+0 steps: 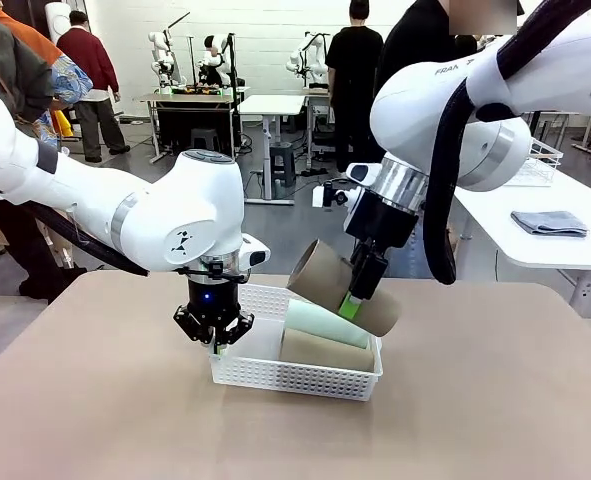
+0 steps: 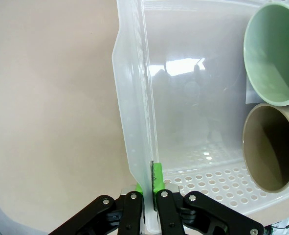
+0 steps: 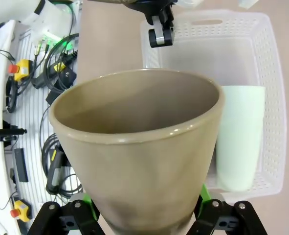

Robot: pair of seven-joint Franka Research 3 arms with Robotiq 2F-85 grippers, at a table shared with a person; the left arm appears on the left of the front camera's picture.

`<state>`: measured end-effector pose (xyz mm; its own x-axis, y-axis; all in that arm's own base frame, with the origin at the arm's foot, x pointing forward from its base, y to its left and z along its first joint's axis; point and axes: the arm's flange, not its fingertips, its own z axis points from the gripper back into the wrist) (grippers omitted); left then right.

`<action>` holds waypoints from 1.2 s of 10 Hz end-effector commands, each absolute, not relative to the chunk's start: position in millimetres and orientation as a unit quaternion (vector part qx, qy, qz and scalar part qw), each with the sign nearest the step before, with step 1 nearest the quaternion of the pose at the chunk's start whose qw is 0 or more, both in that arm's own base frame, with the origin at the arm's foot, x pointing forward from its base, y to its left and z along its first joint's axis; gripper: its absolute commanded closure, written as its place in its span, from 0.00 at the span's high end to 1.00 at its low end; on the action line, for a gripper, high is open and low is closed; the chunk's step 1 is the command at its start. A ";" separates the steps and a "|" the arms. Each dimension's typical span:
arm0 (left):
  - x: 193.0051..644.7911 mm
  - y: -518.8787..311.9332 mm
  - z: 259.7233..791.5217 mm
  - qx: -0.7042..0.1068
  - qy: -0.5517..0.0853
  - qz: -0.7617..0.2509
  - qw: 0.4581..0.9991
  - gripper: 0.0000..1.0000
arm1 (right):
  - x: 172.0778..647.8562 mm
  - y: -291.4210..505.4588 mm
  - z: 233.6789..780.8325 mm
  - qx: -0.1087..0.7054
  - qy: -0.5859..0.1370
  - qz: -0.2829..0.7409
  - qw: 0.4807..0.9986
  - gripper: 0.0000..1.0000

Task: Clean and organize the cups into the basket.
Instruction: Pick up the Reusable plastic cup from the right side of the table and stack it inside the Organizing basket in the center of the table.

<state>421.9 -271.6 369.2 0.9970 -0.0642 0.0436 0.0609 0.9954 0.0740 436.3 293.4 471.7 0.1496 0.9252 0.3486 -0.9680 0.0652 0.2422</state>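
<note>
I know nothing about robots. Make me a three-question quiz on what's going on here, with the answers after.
1. True or false: the left gripper is shut on the basket wall.
2. How many cups lie in the basket?
a) one
b) two
c) three
3. Fill in: the right gripper holds a ___ cup above the basket.

Key:
1. True; the left wrist view shows its pads pinching the wall.
2. b: a green cup and a tan cup, lying side by side.
3. Tan; the held cup is tilted, its mouth up and toward the left arm.
</note>
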 end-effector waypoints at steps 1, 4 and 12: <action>420.2 -272.0 369.8 0.038 -0.024 -0.032 0.998 0.00 | 433.3 294.0 469.5 0.211 -0.046 0.647 0.731 0.84; 420.2 -272.0 369.8 0.038 -0.024 -0.032 0.998 0.00 | 438.8 295.1 462.2 0.199 -0.057 0.646 0.735 0.84; 420.2 -272.0 369.8 0.038 -0.024 -0.032 0.998 0.00 | 471.8 331.6 418.2 0.137 -0.057 0.656 0.740 0.84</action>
